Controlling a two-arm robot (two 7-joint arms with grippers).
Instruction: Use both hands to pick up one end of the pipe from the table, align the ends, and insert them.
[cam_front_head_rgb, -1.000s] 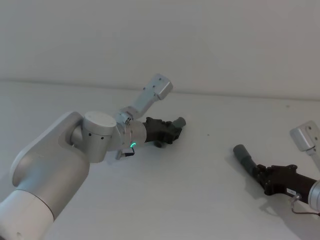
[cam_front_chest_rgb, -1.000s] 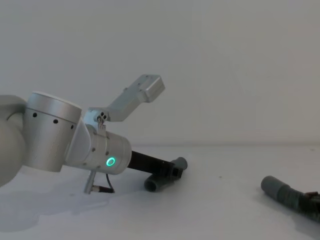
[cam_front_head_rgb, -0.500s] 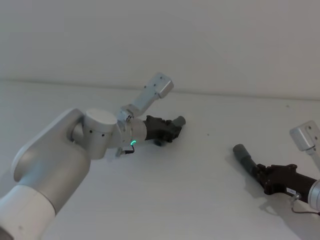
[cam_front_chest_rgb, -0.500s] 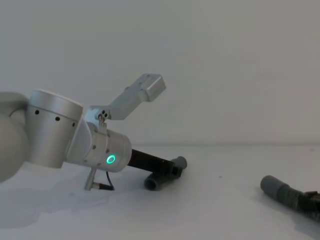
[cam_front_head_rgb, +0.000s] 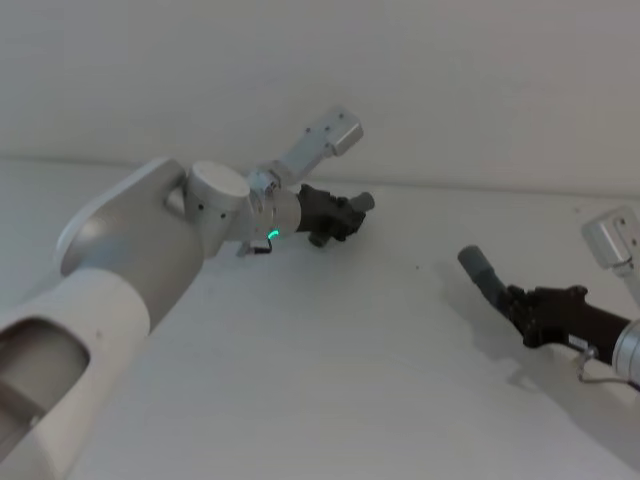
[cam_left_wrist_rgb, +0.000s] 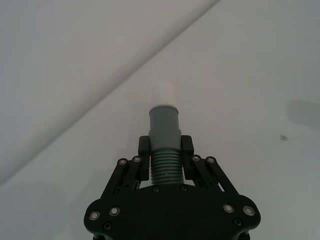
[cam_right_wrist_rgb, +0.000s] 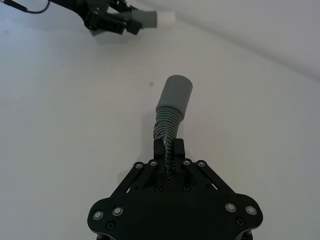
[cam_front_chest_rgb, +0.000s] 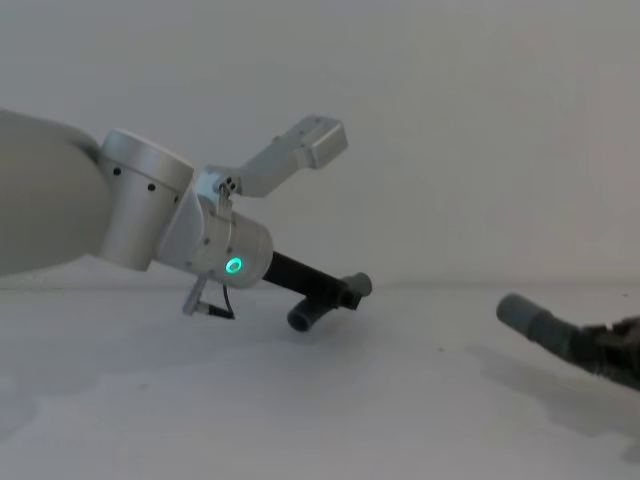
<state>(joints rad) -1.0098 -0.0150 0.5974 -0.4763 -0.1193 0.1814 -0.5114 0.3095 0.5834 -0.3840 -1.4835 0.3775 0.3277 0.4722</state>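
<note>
Ok, scene: we see both arms out over the table (cam_front_head_rgb: 330, 390), each w/ one pipe piece.
left gripper (cam_front_head_rgb: 345, 212): far side of table, left of centre, near the back edge; arm comes in from the left.
left jaws: clamped on the ribbed part of the short elbow piece (cam_left_wrist_rgb: 165, 167), one finger each side.
short elbow piece: narrow cuff (cam_left_wrist_rgb: 165, 122) sticks out past the fingertips, w/ a pale tip (cam_left_wrist_rgb: 165, 92) beyond it; other end hangs below the gripper in chest view. We can't tell if that end touches the table.
light: green light ring (cam_front_chest_rgb: 233, 265) lit on left arm's wrist.
right gripper (cam_front_head_rgb: 520, 305): right side of table, nearer us than the left one; arm enters from the right edge.
right jaws: pinched tight on the ribs of the long hose (cam_right_wrist_rgb: 167, 125), just behind its cuff.
long hose: wide cuff (cam_right_wrist_rgb: 176, 95) projects fwd of the fingers, pointing up-left in head view; held above the table, shadow beneath it. Rest of hose hidden behind gripper.
ends: well apart, bare table between; not lined up, not yet joined.
</note>
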